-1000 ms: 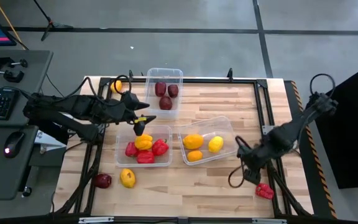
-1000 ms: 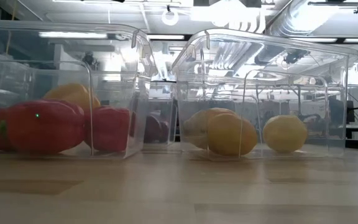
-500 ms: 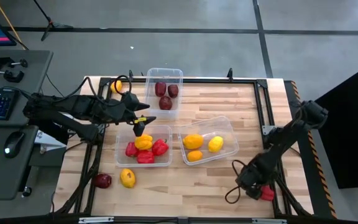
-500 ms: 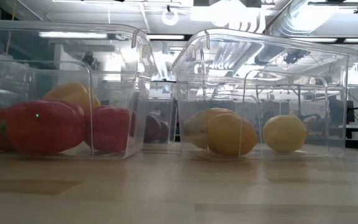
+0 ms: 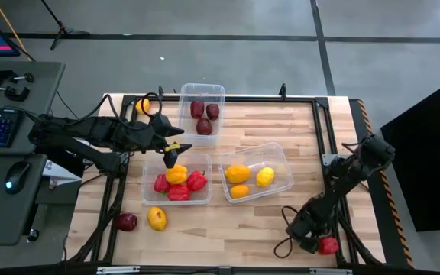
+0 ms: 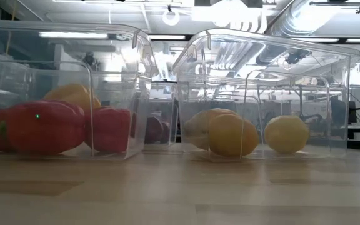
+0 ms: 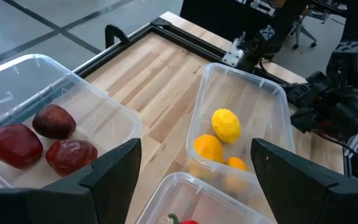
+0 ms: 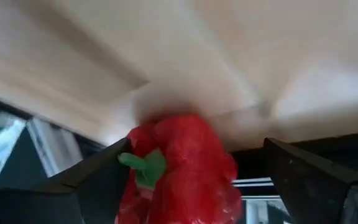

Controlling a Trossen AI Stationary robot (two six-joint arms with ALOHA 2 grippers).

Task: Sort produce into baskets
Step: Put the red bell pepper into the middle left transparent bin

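At the near right corner of the table, the right gripper (image 5: 317,241) has dropped onto the stray red pepper (image 5: 328,245), its fingers now spread on either side but not yet closed. Farther left, the left gripper (image 5: 176,148) hangs open above the pepper basket (image 5: 207,159), unmoved. A grasp looks imminent.

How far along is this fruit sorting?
Mostly done: three maroon pieces fill one tub, red peppers another, yellow and orange pieces the third. The right tool is open around a stray red pepper. A maroon piece and yellow piece wait loose. The left tool is open.
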